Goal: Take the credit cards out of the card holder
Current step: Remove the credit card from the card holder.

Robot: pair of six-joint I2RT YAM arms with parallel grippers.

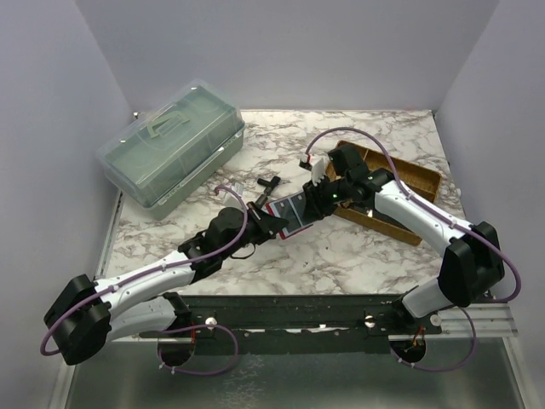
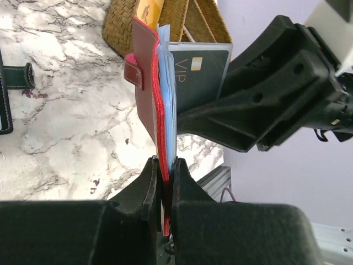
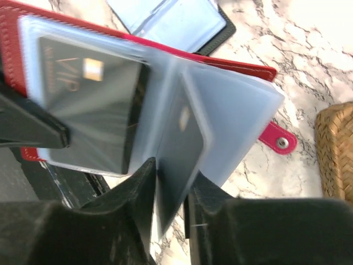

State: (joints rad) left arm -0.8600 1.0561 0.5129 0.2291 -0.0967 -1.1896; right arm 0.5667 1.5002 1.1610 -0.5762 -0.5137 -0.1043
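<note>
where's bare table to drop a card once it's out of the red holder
Free: the near strip of table between the two arms, before the card holder; also the back edge between the plastic box and the wicker tray. Crowded: the middle, where left gripper and right gripper meet.

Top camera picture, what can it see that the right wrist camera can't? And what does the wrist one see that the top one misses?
Only the top view shows the clear plastic box and the whole left arm and right arm. Only the right wrist view shows the letters VIP on the dark credit card, and a clear sleeve standing between the fingers of the right gripper. Both show the red card holder, the woven basket and the marble table.
</note>
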